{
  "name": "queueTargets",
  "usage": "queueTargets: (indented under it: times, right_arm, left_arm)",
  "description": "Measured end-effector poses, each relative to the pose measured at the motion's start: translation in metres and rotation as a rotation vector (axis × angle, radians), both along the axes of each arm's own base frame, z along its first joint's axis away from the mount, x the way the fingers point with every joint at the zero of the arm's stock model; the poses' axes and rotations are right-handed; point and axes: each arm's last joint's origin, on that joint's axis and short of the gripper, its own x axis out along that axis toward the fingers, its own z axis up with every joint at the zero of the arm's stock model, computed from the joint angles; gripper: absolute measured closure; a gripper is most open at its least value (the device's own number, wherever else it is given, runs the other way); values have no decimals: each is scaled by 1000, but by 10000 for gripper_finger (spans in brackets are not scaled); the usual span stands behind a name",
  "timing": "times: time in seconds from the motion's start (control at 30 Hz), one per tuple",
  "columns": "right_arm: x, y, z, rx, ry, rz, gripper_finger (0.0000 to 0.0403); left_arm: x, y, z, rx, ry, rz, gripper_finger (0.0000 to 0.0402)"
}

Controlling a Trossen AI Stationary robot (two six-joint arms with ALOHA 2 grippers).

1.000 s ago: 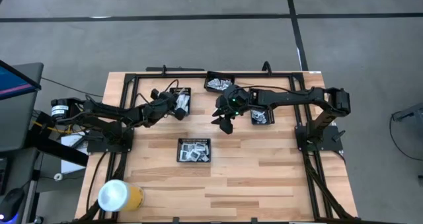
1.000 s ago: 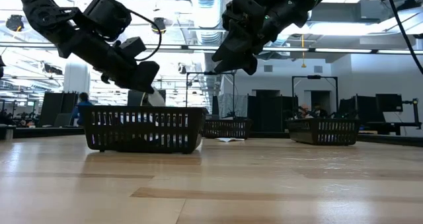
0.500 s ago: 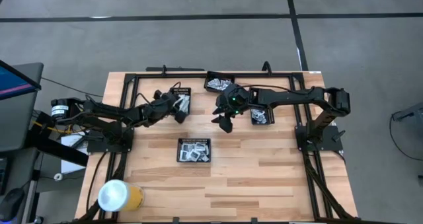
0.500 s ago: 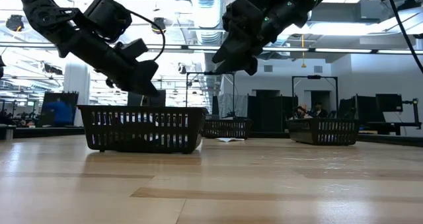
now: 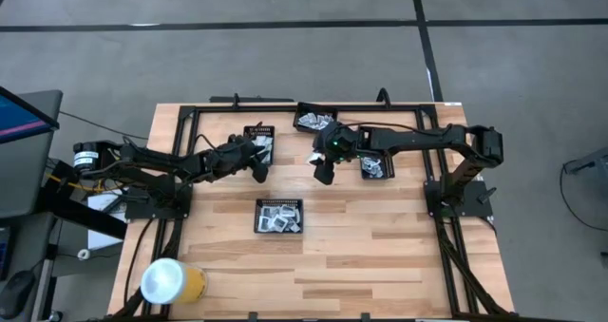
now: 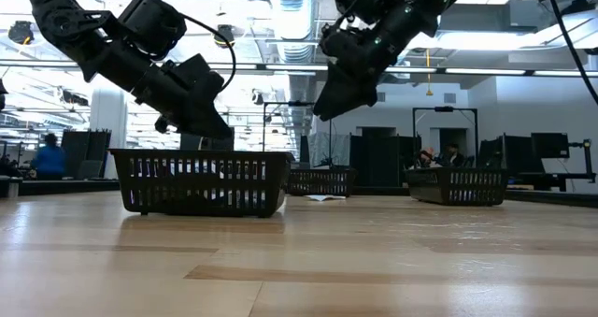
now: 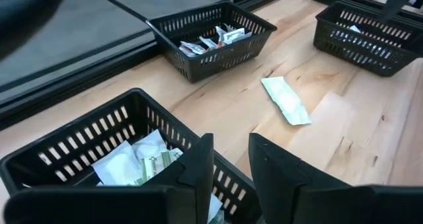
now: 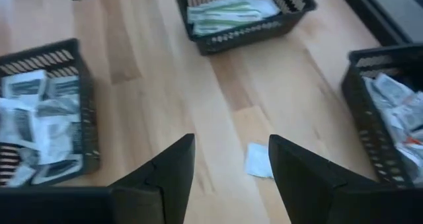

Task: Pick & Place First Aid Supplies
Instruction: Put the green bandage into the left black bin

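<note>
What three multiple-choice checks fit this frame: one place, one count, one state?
1. Where does the loose packet lie?
A. inside a basket
B. on the bare table
C. between the right gripper's jaws

2. How many black mesh baskets stand on the table?
A. two
B. three
C. four

3. How do the jaws of the right gripper stand?
A. open, nothing between them
B. shut on a packet
C. shut and empty

Answers:
1 B: both wrist views show it flat on the wood, clear of every basket.
2 C: the high view shows one at the left, one at the back, one at the right and one in the middle.
3 A: the right wrist view shows a wide gap with only the table and the loose packet on it seen through it.
</note>
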Motion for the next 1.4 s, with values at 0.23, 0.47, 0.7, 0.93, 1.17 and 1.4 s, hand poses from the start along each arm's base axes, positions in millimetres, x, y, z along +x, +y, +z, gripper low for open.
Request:
queueTargets:
  times: [0.23, 0.47, 0.7, 0.93, 1.17, 1.4]
  right_arm:
    - [6, -2, -23, 7, 78, -9, 222]
    - [17, 1, -56, 61, 149, -54, 211]
    - [18, -11, -54, -7, 125, -128, 186]
    - [23, -15, -79, -15, 176, -112, 173]
    - [27, -15, -116, 4, 278, -110, 183]
    - [28, -11, -134, 29, 334, -112, 213]
  left_arm:
    - [0, 0, 0, 0, -2, -1, 306]
    - [1, -5, 0, 0, -4, -23, 306]
    - [2, -7, 0, 1, -1, -41, 306]
    - [2, -8, 0, 0, 1, -44, 306]
    - [3, -12, 0, 0, 2, -64, 306]
    - [3, -12, 0, 0, 2, -65, 306]
